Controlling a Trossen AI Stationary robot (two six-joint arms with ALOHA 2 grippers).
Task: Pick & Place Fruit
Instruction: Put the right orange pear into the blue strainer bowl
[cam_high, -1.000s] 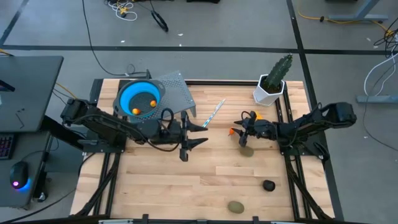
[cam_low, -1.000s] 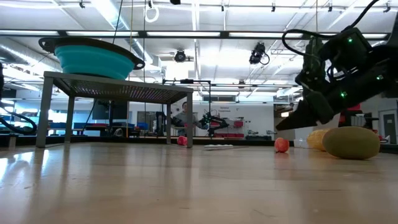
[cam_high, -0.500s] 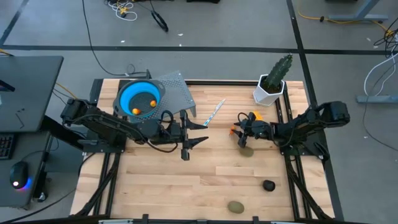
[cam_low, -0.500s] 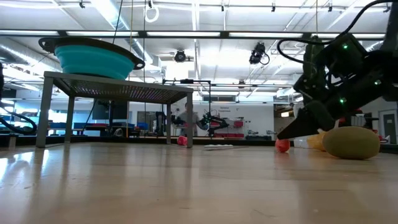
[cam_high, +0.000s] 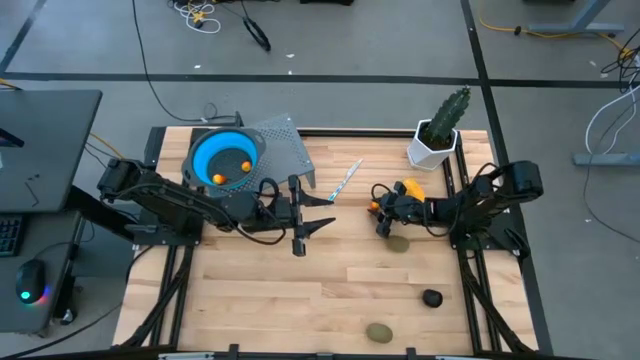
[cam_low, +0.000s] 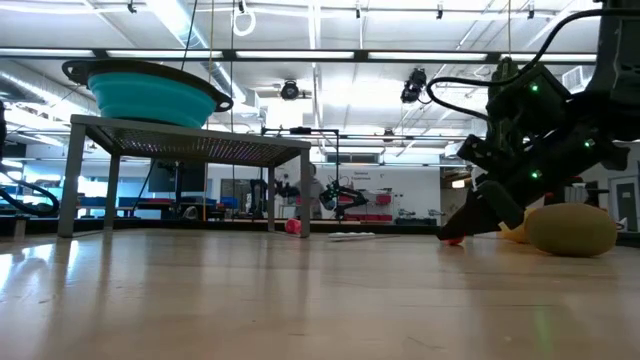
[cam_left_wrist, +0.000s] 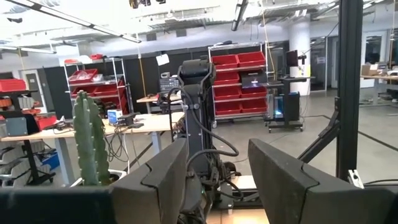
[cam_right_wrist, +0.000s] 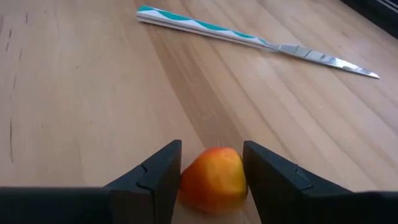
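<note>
Right gripper (cam_right_wrist: 209, 177) lowered to tabletop, fingers spread, straddling small orange fruit (cam_right_wrist: 213, 178) for pinch; not yet clamped. Knife (cam_right_wrist: 255, 42) lay well ahead. Left gripper (cam_left_wrist: 217, 186) parked, fingers spread, empty.

Fruit piece (cam_right_wrist: 213, 179) on table (cam_high: 300, 280), between right claw (cam_right_wrist: 212, 176) fingers.

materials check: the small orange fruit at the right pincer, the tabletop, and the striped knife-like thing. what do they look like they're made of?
Small orange fruit: probably moulded plastic or foam, matte, with an orange-to-red blush and soft edges; it sits between the right pincer fingers.
Tabletop: wood, pale planks with visible grain and seams, light satin sheen.
Striped knife: shiny metallic-looking blade; teal-and-white handle, likely plastic.
</note>
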